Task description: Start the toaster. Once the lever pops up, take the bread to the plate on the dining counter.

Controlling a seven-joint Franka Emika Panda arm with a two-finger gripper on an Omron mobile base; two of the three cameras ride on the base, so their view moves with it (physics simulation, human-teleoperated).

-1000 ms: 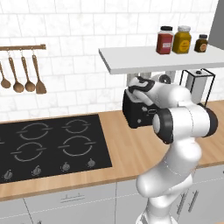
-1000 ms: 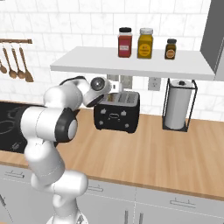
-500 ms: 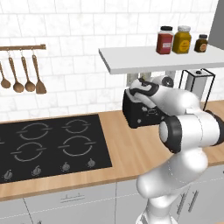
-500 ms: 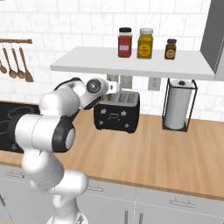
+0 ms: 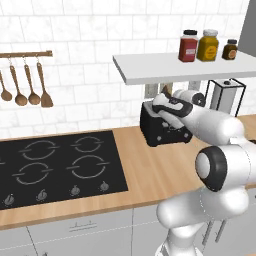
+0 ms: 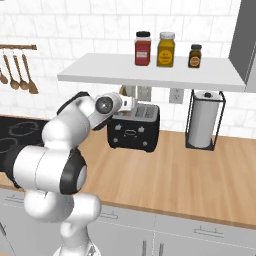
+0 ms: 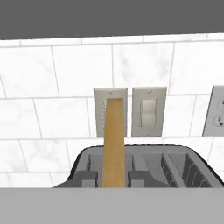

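The black toaster (image 6: 134,131) with its silver slotted top (image 7: 175,164) stands on the wood worktop against the tiled wall. My gripper (image 7: 113,179) hovers just over its top, and it is shut on the bread (image 7: 114,140). The bread is a brown slice seen edge-on, standing upright between the fingertips (image 7: 87,178) above a slot. Its lower edge is hidden. From the base views my hand (image 5: 172,104) sits right under the shelf, over the toaster (image 5: 155,131). The lever is hidden. The plate and the dining counter are out of view.
A white shelf (image 5: 180,67) with three jars hangs low over the toaster. A paper towel holder (image 6: 204,120) stands to its right and a black hob (image 5: 60,165) to its left. Wall switches (image 7: 148,111) lie behind it. Wooden spoons (image 5: 25,92) hang at far left.
The elbow and forearm have swung round and come nearer to the cameras. The hand has stayed over the toaster top, still gripping the bread.
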